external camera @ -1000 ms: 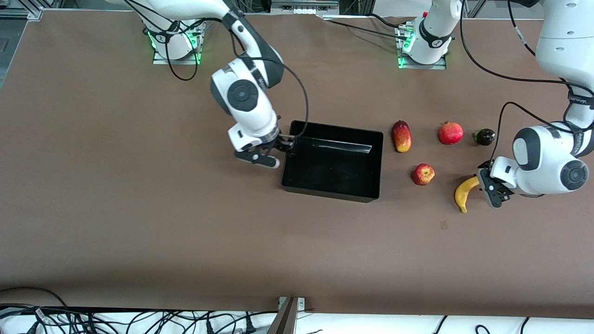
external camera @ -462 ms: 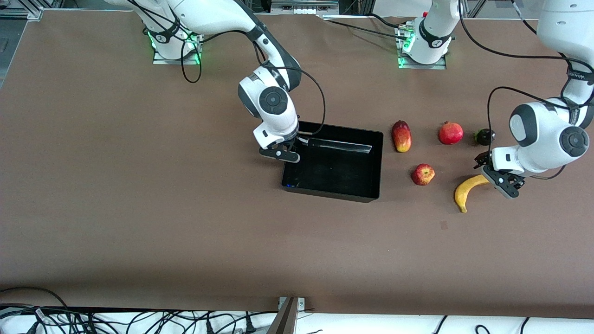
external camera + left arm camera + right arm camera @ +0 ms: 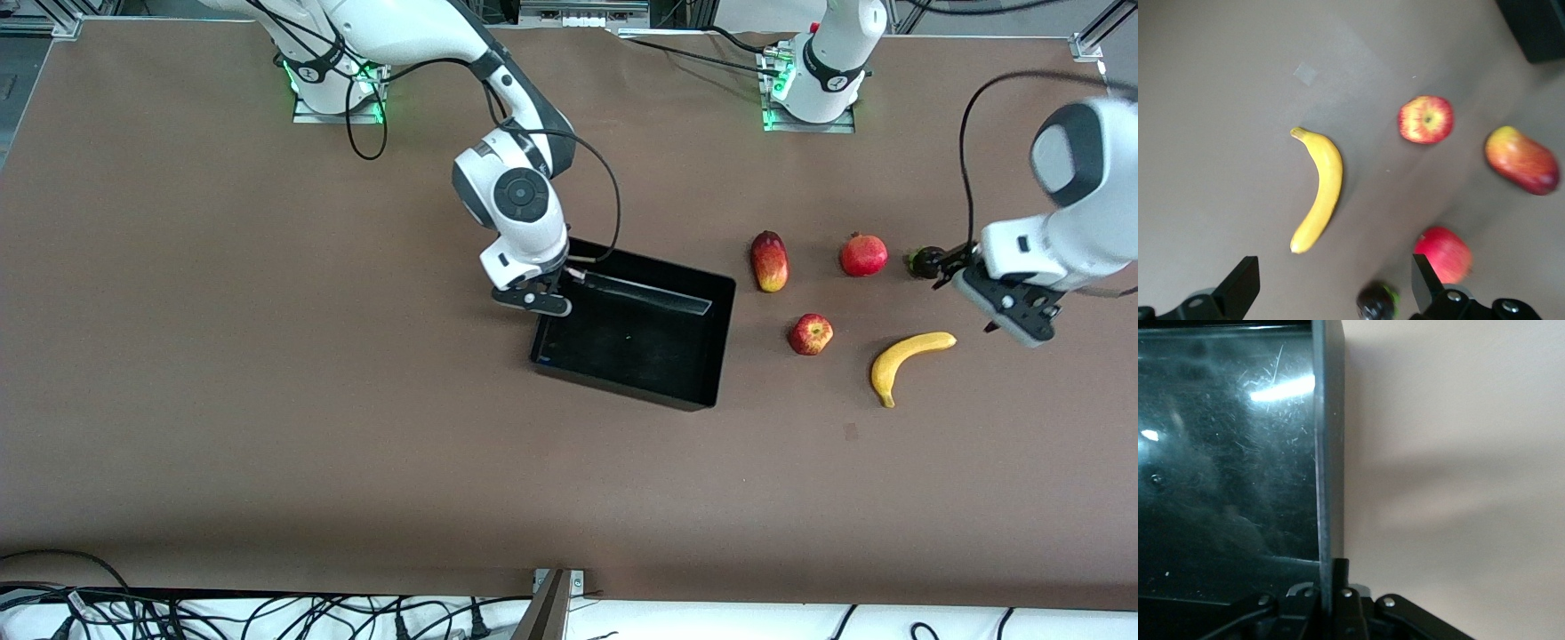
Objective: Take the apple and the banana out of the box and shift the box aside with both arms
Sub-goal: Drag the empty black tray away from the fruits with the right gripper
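**With both fruits out, only the box move remains**

Once you look across the table from the right arm's end toward the left arm's, you will find the removal steps finished. The right gripper (image 3: 533,298) is clamped on the wall of the box (image 3: 702,342) at the end toward the right arm; the right wrist view shows the wall pinched between its closed fingers. The box holds nothing and sits askew to the table edge.

Next, the apple (image 3: 810,334) rests on the table (image 3: 267,400) just beside the box, toward the left arm's end. The banana (image 3: 905,359) lies on the table farther toward that end, slightly nearer the front camera than the apple. Three other fruits lie in a row farther from the camera and are not your concern.

Last, the left gripper (image 3: 1009,311) hangs over the table beside the banana, fingers apart and holding nothing.

Judgement: what is left is shifting the box aside. Only one arm grips it.
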